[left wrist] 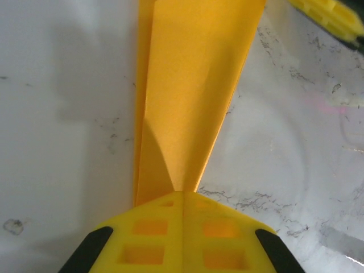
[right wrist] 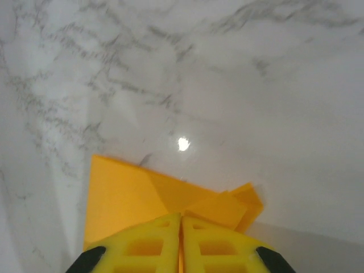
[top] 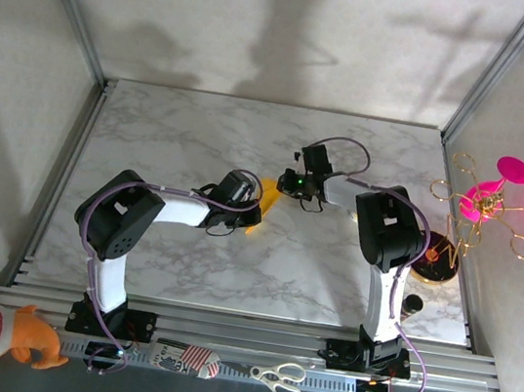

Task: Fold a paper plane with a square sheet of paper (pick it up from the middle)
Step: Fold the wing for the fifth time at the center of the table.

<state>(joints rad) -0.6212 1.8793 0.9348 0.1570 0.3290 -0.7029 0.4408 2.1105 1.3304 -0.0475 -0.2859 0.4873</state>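
Leftmost on the marble table [top: 192, 136], the left gripper [top: 252, 212] is clenched on the paper plane [top: 266, 201]. In the left wrist view its yellow fingers [left wrist: 153, 239] meet flat against each other at the tip of the left gripper [left wrist: 183, 196]. The folded orange-yellow paper plane [left wrist: 187, 96] is pinched at its narrow end between them. From that pinch the paper widens straight ahead of the fingers, with a lengthwise fold down its left side. The marble lies just beneath it.

To the right of this gripper, across the paper, sits the right gripper [top: 286, 186]. It is slightly open, with the jaws not quite together. In the right wrist view the right gripper [right wrist: 181, 219] is over the paper plane [right wrist: 122, 193], whose layered edges spread out to both sides just ahead of the fingertips. A thin orange line shows between the pads.

Well off to the right of both grippers, a gold wire stand [top: 483, 204] with a pink top sits at the table's edge.
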